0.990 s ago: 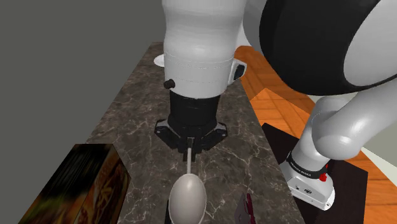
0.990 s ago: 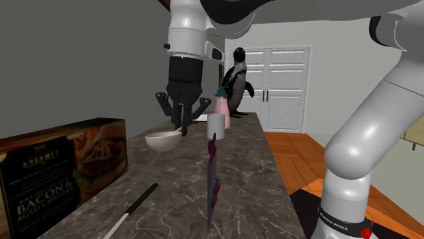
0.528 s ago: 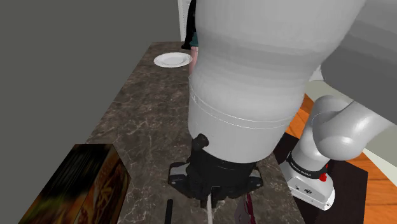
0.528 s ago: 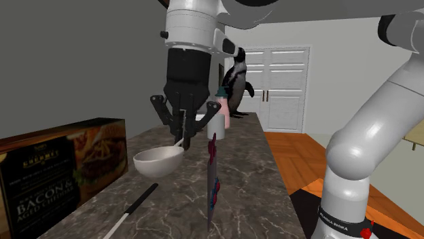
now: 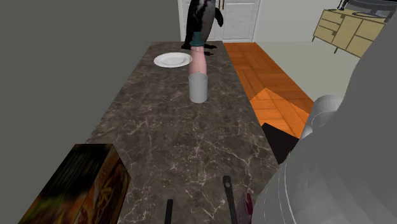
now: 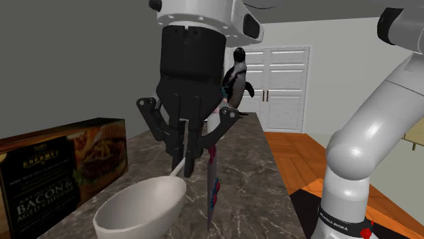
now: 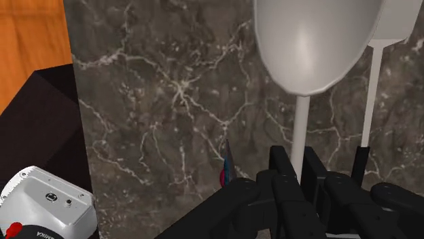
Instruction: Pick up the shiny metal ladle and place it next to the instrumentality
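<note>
A pale grey ladle [image 6: 139, 207] hangs above the dark marble counter [image 6: 251, 176], bowl low and towards the second exterior camera. My gripper [image 6: 183, 155] is shut on its thin handle, pointing down. In the wrist view the black fingers [image 7: 278, 163] clasp the stem well away from the bowl [image 7: 312, 41]. A thin flat thing [image 6: 213, 183], dark red and blue, stands upright on the counter just to the second exterior view's right of the gripper. It also shows beside the fingers [image 7: 225, 170] and at the near counter end [image 5: 248, 205].
A printed food box [image 6: 61, 166] stands at the near end. A black-handled utensil [image 5: 168, 210] lies by it. Farther along are a grey cup [image 5: 198, 88], a pink bottle [image 5: 198, 60], a white plate [image 5: 172, 60] and a penguin figure [image 5: 202, 19]. Orange floor borders the counter.
The gripper has carried the ladle from near the cup towards the near end of the counter, beside the upright flat thing. The arm's grey link now covers the shoulder view's lower right.
</note>
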You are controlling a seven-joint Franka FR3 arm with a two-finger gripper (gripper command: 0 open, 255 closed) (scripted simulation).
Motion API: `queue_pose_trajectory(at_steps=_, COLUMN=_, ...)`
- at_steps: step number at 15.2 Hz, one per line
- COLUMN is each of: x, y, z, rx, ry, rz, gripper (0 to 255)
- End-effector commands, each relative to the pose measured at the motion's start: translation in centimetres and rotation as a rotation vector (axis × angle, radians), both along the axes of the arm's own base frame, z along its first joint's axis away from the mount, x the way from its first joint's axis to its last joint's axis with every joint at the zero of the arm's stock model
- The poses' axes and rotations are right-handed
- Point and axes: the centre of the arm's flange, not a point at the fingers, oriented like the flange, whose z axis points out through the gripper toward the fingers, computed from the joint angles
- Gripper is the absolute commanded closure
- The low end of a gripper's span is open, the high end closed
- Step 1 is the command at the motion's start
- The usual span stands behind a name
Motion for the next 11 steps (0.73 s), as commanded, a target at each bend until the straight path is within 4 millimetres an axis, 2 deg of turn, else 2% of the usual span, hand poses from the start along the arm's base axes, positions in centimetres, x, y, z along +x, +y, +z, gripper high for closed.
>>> queue_pose_trajectory(at_steps=1, x=-2.4, y=0.8, z=-0.1, rx=0.000, ry=0.000, rz=-0.002, gripper=255)
queue_pose_trajectory(at_steps=11, x=-14.3, y=6.5, z=-0.1, rx=0.000, ry=0.000, rz=-0.002, gripper=255)
